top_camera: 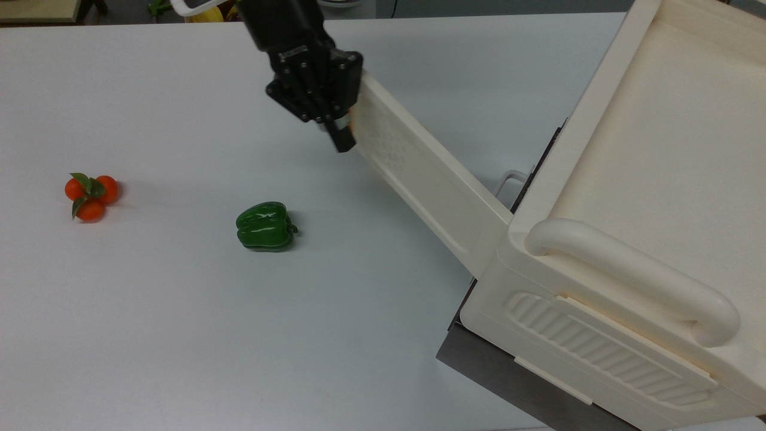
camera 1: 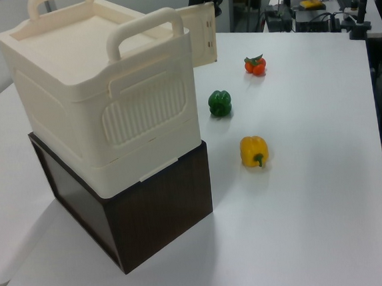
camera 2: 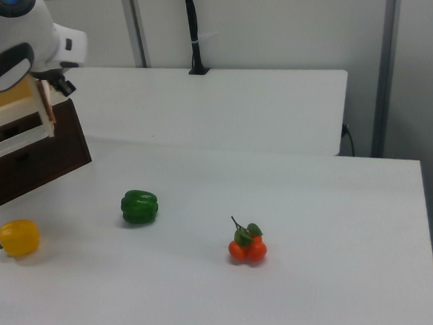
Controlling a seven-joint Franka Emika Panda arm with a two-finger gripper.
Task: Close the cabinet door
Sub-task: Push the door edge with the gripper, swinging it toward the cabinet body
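One door is the whole job here, and it is only partway home. The cabinet door [top_camera: 428,179] stands out from the front corner of the cabinet [top_camera: 652,179] at a slant, hinged at the cabinet's near corner in the top view and reaching toward the table's far edge. The gripper [top_camera: 338,129] sits right against the door's free end, on the side facing away from the cabinet, where the copper handle would be; the handle itself is mostly hidden behind the black fingers in the top view, though a copper strip shows at the door's edge in the right view. Whether the fingers are pinching the handle or only pressing on the panel, I cannot tell.

Judging by the angle, the door has a good part of its swing left before it lies flush with the cabinet front.

Elsewhere on the table [top_camera: 149,335], a green pepper [top_camera: 265,225] lies near the middle, a cluster of small tomatoes [top_camera: 90,194] sits toward the top view's left edge, and a yellow pepper [camera 1: 254,151] rests out in front of the cabinet, hidden behind the door in the top view.
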